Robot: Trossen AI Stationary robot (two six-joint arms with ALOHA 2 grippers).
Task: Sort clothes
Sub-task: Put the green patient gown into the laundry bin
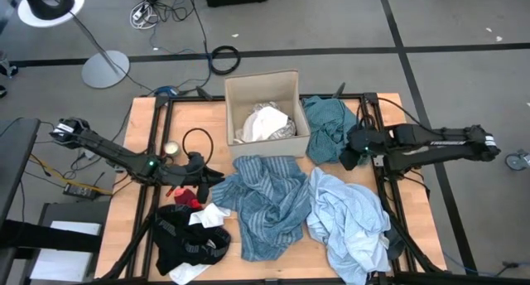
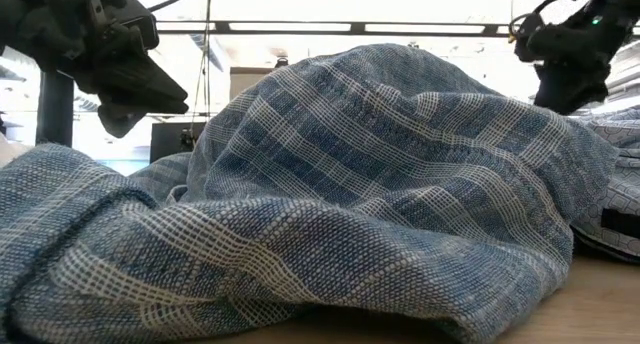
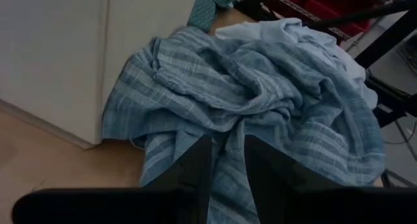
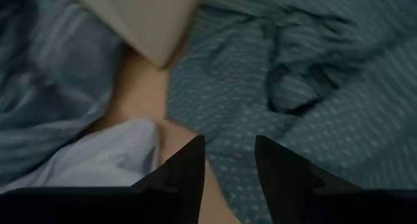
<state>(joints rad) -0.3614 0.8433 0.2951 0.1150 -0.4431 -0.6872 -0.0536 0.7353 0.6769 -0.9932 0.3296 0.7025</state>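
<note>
The right gripper (image 1: pixel 351 155) is hovering with its fingers (image 4: pixel 189 168) parted a little, gripping nothing, just above the teal top (image 1: pixel 327 126), which is lying by the table's (image 1: pixel 137 132) far right corner beside the cardboard box (image 1: pixel 240 90). The left gripper (image 1: pixel 209 174) is hanging over the near left part of the table, its fingers (image 3: pixel 195 168) slightly apart and empty, pointing at the blue striped shirt (image 1: pixel 265 202) sprawling across the middle. The pale blue shirt (image 1: pixel 348 219) is lying against it toward the near right corner. A black piece (image 1: pixel 186 231) is sitting at the near left edge, with something red (image 1: pixel 184 194) just beside the left gripper. Grey-white patterned cloth (image 1: pixel 267 123) is resting inside the box.
</note>
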